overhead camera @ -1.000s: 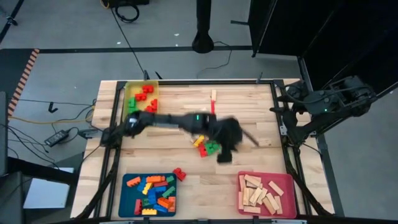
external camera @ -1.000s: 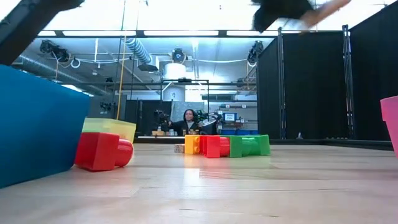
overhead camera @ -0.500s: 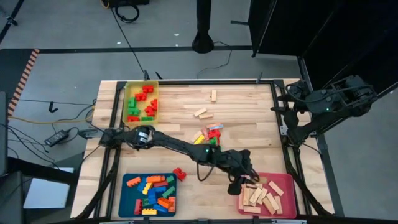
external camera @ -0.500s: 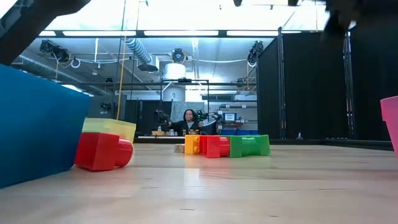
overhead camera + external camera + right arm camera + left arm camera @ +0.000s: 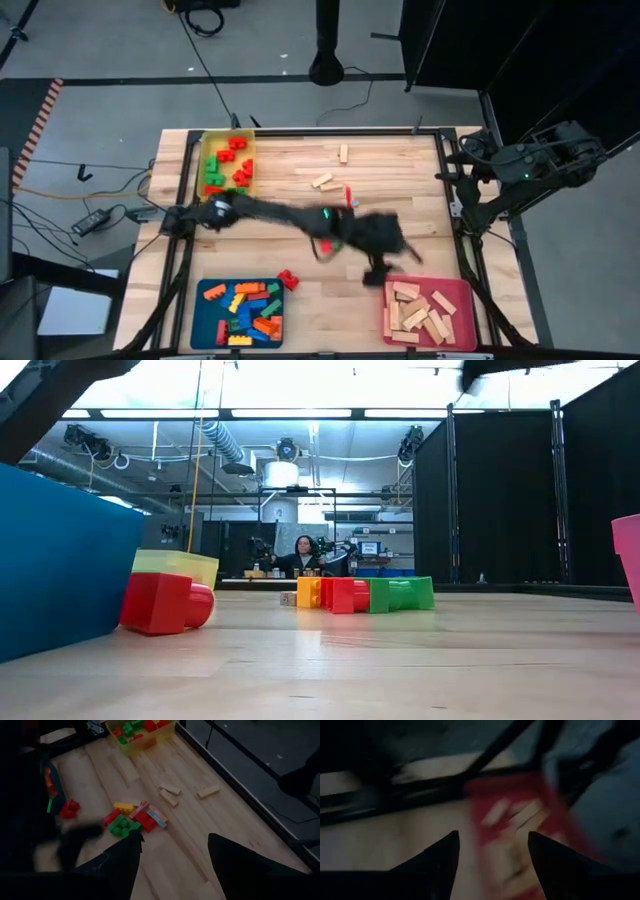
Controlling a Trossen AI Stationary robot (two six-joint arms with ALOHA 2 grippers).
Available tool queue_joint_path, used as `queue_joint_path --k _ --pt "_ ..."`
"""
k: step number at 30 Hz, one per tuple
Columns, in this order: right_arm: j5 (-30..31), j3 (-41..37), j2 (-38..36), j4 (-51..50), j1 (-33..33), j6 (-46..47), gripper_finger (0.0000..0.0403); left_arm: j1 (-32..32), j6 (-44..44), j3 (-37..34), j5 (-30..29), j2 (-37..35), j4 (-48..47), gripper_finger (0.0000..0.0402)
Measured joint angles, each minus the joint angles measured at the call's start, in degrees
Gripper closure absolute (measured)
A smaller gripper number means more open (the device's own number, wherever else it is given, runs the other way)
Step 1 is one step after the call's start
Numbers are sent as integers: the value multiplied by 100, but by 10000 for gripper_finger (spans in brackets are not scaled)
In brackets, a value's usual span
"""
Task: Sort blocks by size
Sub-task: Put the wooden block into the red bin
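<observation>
My left gripper [image 5: 385, 268] hangs open and empty above the table, just beyond the far left corner of the pink tray [image 5: 462, 292]. The tray holds several pale wooden bars [image 5: 420, 312]; it also shows past the fingers in the left wrist view [image 5: 520, 815]. A cluster of yellow, red and green blocks [image 5: 135, 817] lies on the table's middle, mostly under my left arm in the high view. Three loose wooden bars [image 5: 322, 181] lie farther back. A red block [image 5: 288, 280] lies beside the blue tray [image 5: 240, 312]. My right gripper [image 5: 172, 840] is open, parked at the table's right edge.
The yellow tray [image 5: 228, 165] with red and green blocks stands at the far left. The blue tray holds several coloured blocks at the near left. My left arm [image 5: 280, 215] stretches across the table's middle. Bare wood lies between the blue and pink trays.
My left gripper swung from the table's middle toward the near right until it stood over the pink tray's left edge. It has since drawn back a little toward the far edge. A pale bar seen at its fingers a second ago no longer shows there.
</observation>
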Motion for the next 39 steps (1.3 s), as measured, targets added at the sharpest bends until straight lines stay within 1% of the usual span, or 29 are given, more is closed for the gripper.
queue_joint_path --k 2,3,5,7,9,10,12,14,18,21,24,28,32,35,39 --pt "-59 0 0 -4 0 4 158 234 447 247 -352 -267 -1133 168" --pt "-75 0 0 -4 0 4 158 383 552 295 -504 -402 -1514 171" --pt "-81 0 0 -4 0 6 158 724 468 182 -709 -674 -2332 178" --pt "-85 0 -1 -7 0 7 158 1188 212 23 -801 -809 -2799 184" --pt "-89 0 -1 -8 0 7 158 1651 98 -161 -1093 -868 -3257 188" --pt "-89 0 -2 -12 0 7 158 1860 86 -279 -1251 -873 -3333 189" --pt "-88 0 0 -22 0 2 158 2232 120 -584 -1422 -890 -3343 190" --pt "-88 0 -2 -22 0 -2 158 2573 176 -987 -1413 -894 -3336 189" --pt "-89 0 0 -22 0 -31 158 3160 159 -1942 -1245 -880 -2903 188" --pt "-87 0 -2 -22 0 -87 158 3385 147 -2497 -1136 -880 -2482 188" --pt "-86 0 -2 -22 0 -151 158 3422 247 -2959 -1094 -879 -2105 188" --pt "-84 0 -2 -22 0 -196 158 3373 239 -3145 -832 -879 -1962 188" --pt "-34 0 0 -22 0 -206 158 3193 385 -3145 -1055 -879 -1702 188" --pt "-31 0 -2 -22 0 -207 158 3136 395 -3141 -1113 -838 -1402 188" --pt "-19 0 -2 -22 0 -208 158 3142 287 -3144 -1301 -656 -1373 188"
